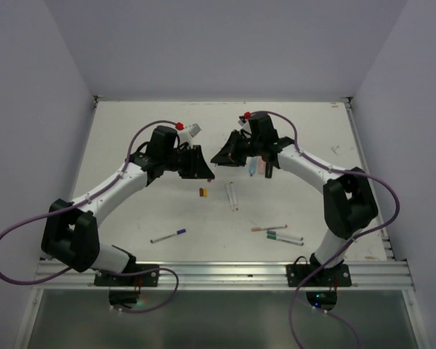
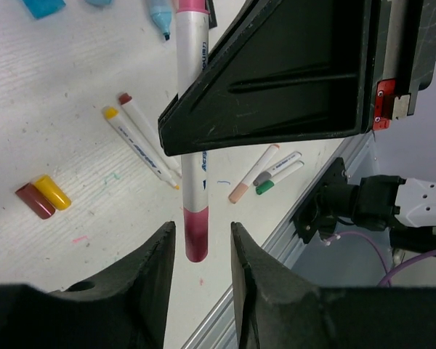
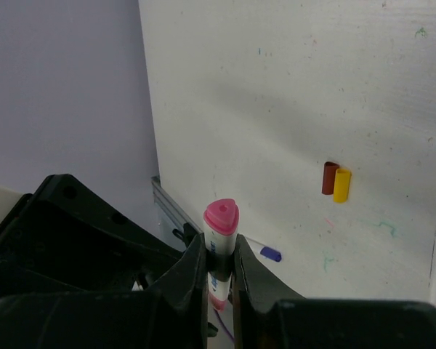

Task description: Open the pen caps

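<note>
Right gripper (image 3: 219, 251) clamped on a pink pen (image 2: 192, 109), whose cap (image 2: 196, 236) sits between the parted fingers of the left gripper (image 2: 202, 240).

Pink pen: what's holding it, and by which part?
The right gripper clamps the pink pen by its white barrel; the left gripper stands open around its pink tip.

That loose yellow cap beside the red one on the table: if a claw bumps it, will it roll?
The yellow cap looks round and stubby, so it would probably roll sideways easily. It seems to touch the red cap, which may stop it on that side. Being small plastic, it is likely very light and could skid.
</note>
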`<state>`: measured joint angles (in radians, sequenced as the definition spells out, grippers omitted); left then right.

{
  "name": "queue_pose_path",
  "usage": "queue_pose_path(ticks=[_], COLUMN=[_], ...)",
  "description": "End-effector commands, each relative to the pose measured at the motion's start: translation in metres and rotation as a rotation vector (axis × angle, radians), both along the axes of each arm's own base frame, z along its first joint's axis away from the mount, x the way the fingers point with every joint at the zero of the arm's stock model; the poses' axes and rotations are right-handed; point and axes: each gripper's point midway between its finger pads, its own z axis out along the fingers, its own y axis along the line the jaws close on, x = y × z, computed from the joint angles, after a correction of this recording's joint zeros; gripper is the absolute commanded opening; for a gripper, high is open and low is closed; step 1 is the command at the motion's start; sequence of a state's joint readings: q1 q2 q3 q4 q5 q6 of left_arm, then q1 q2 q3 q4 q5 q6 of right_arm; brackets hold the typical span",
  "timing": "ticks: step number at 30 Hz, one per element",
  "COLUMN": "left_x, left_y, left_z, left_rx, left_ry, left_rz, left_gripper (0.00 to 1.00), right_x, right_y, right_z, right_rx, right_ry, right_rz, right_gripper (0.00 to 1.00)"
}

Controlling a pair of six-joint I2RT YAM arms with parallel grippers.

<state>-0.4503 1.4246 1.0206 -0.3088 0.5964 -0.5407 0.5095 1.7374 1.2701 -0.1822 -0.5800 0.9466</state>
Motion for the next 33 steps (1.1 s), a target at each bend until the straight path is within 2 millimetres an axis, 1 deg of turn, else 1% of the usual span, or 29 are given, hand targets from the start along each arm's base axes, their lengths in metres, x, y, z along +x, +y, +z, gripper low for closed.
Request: queue_pose_path(ticks=[1, 4, 6, 12, 14, 17, 20, 21, 22, 25, 26, 28, 29, 30, 31, 32, 33], left_x=[-0.009, -0.011, -0.011, -0.011, -0.009, -0.009, -0.011, -0.011, -0.014, -0.02, -0.022, -0.026, -0.029, -0.029, -0.032, -0.034, -0.035], left_y=[-0.005, -0.005, -0.006, -0.006, -0.007, -0.009, -0.011, -0.012, -0.013, -0.016, -0.016, -0.017, -0.016, -0.016, -0.017, -0.016, -0.016], left_z=[0.005, 0.003, 0.002, -0.002, -0.001, 0.001, 0.003, 0.003, 0.003, 0.006, 0.006, 0.01, 0.008, 0.009, 0.013, 0.012, 0.012], left_rx=[-0.041, -0.051, -0.053, -0.046, -0.047, -0.06, -0.066, -0.068, -0.082, -0.112, -0.116, -0.132, -0.136, -0.142, -0.162, -0.167, -0.17], left_ry=[0.006, 0.012, 0.015, 0.025, 0.019, 0.015, 0.013, 0.008, 0.012, 0.005, 0.001, -0.011, -0.008, -0.011, -0.029, -0.023, -0.021], left_rz=[-0.033, -0.042, -0.044, -0.046, -0.048, -0.064, -0.085, -0.096, -0.114, -0.156, -0.171, -0.193, -0.197, -0.198, -0.215, -0.215, -0.214], left_gripper=[0.39, 0.45, 0.46, 0.46, 0.43, 0.38, 0.22, 0.09, 0.0, 0.0, 0.0, 0.0, 0.0, 0.0, 0.0, 0.0, 0.0], right_x=[-0.003, -0.004, -0.006, -0.007, -0.007, -0.006, -0.005, -0.006, -0.006, 0.0, 0.006, 0.012, 0.02, 0.028, 0.034, 0.043, 0.05], right_y=[0.004, 0.006, 0.006, 0.006, 0.006, 0.008, 0.009, 0.009, 0.009, 0.008, 0.003, -0.005, -0.008, -0.02, -0.027, -0.032, -0.045], right_z=[0.015, 0.018, 0.02, 0.024, 0.025, 0.026, 0.027, 0.029, 0.028, 0.032, 0.034, 0.035, 0.043, 0.041, 0.044, 0.057, 0.057], right_rx=[0.064, 0.09, 0.1, 0.113, 0.116, 0.126, 0.132, 0.14, 0.142, 0.163, 0.17, 0.184, 0.219, 0.237, 0.262, 0.324, 0.344], right_ry=[-0.021, -0.016, -0.014, -0.014, -0.014, -0.01, -0.011, -0.009, -0.006, -0.027, -0.027, -0.038, -0.064, -0.064, -0.075, -0.108, -0.112], right_rz=[0.014, 0.015, 0.014, 0.01, 0.013, 0.009, 0.012, 0.012, 0.01, -0.005, -0.027, -0.049, -0.07, -0.104, -0.125, -0.146, -0.174], right_gripper=[0.0, 0.0, 0.0, 0.0, 0.0, 0.0, 0.0, 0.0, 0.0, 0.0, 0.0, 0.0, 0.0, 0.0, 0.0, 0.0, 0.0])
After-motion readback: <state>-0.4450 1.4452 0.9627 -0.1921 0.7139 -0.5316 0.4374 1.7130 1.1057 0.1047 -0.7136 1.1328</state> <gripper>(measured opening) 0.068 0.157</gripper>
